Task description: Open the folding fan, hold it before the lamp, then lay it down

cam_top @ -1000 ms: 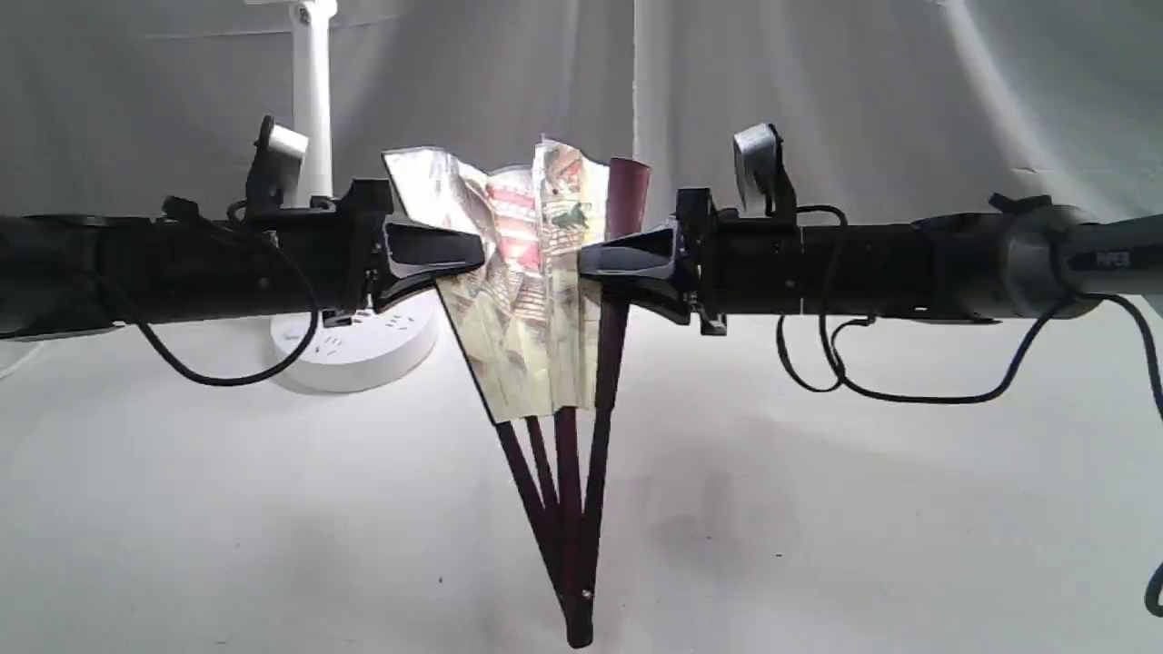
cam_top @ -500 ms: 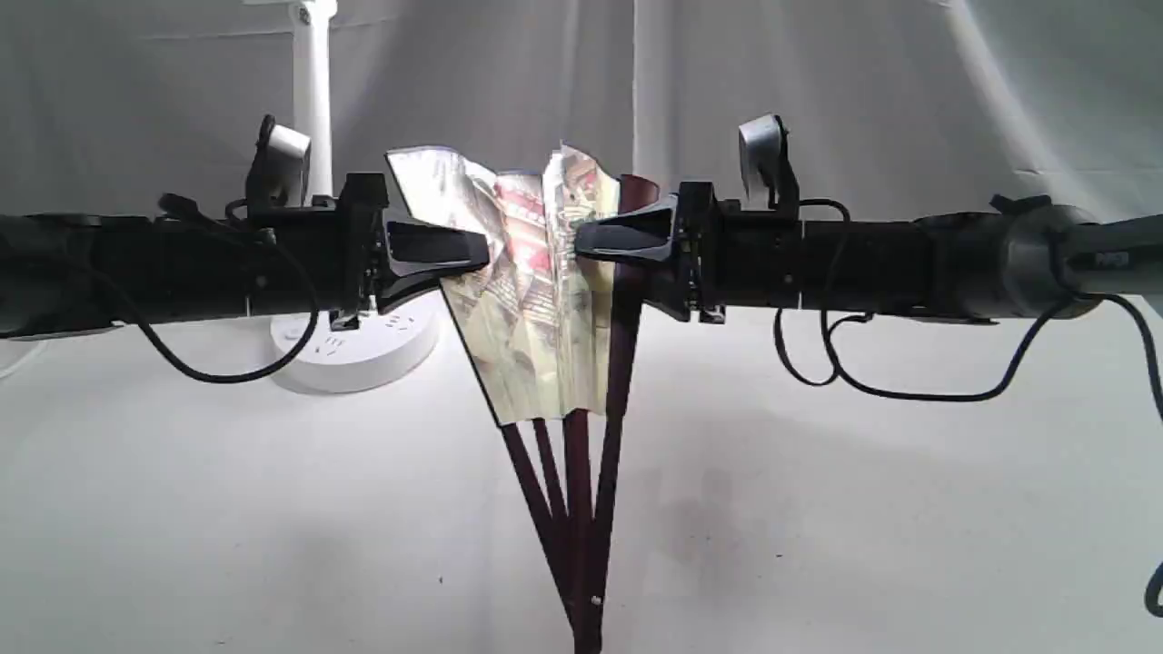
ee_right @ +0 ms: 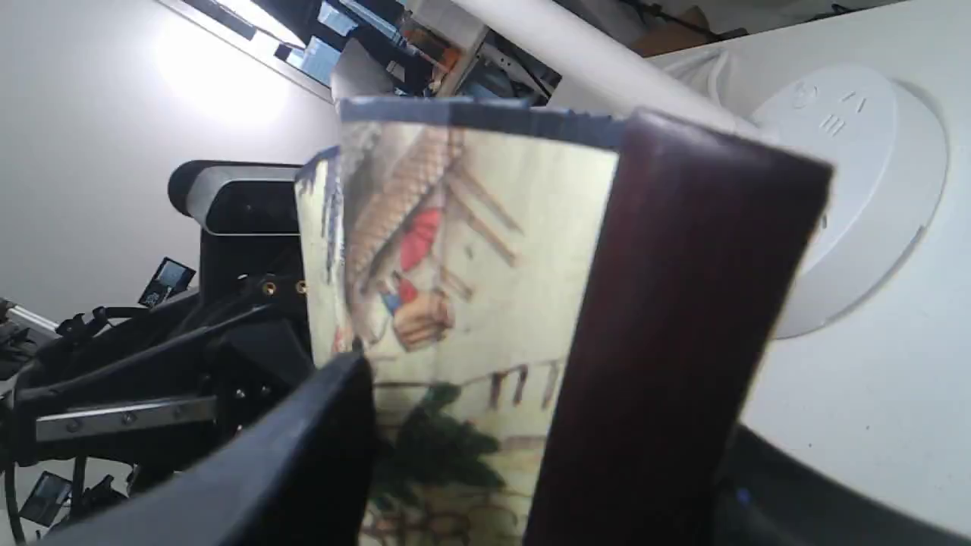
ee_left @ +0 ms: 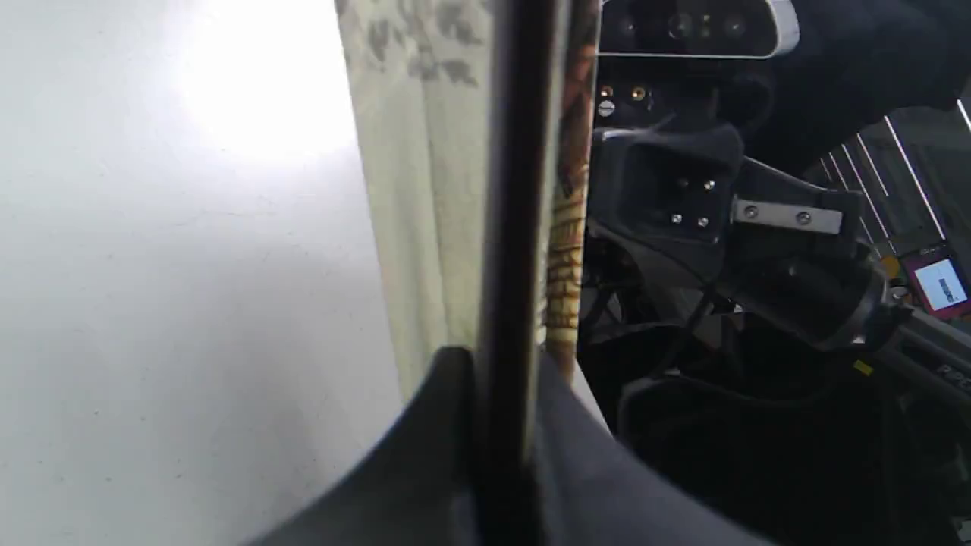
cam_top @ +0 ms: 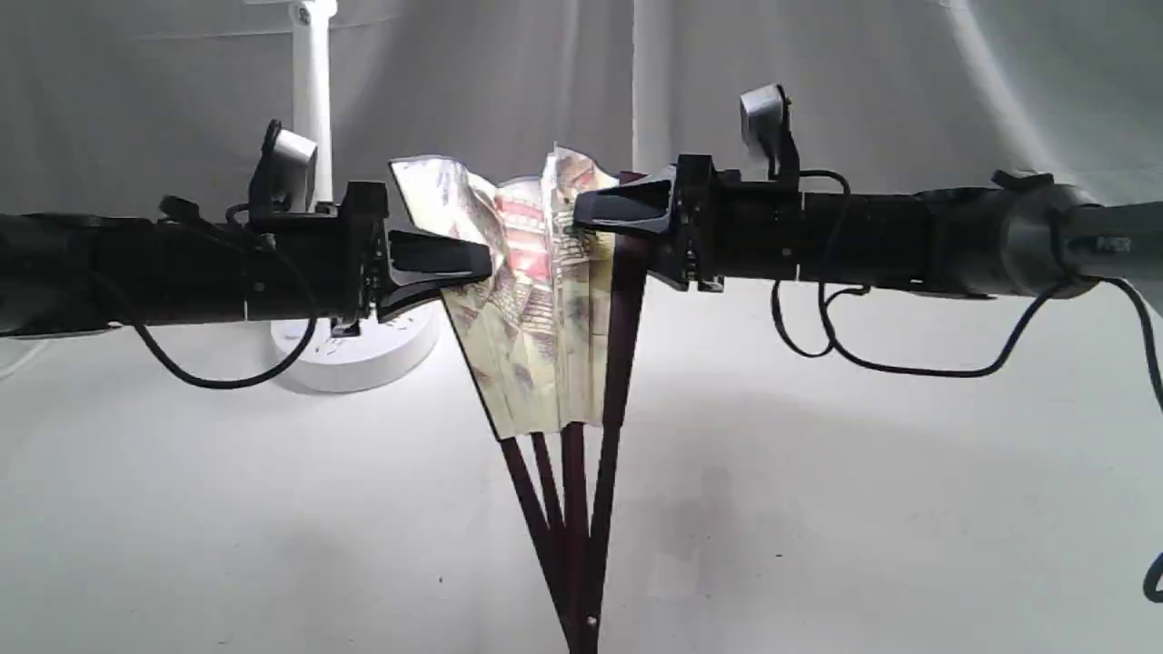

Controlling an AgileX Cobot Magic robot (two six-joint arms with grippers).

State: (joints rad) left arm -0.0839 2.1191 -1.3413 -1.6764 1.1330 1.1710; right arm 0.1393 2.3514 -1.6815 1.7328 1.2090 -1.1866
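The folding fan (cam_top: 531,309) stands upright and partly spread, its cream painted leaf pleated and its dark maroon ribs (cam_top: 581,527) meeting at the bottom edge of the exterior view. My left gripper (cam_top: 482,266) is shut on the leaf's left edge, seen as a black strip (ee_left: 504,227) between the fingers. My right gripper (cam_top: 583,207) is closing on the fan near its top, by the maroon guard rib (ee_right: 667,341). The lamp stands behind and to the left, with its white post (cam_top: 312,100) and round socket base (cam_top: 372,350).
A white cloth covers the table (cam_top: 863,509) and hangs as a backdrop. Black cables (cam_top: 872,363) droop from both arms. The lamp's base (ee_right: 850,189) lies just behind the fan in the right wrist view.
My right gripper has risen and now sits near the top of the fan's right guard. The fan has sunk a little. The left gripper has dipped slightly.
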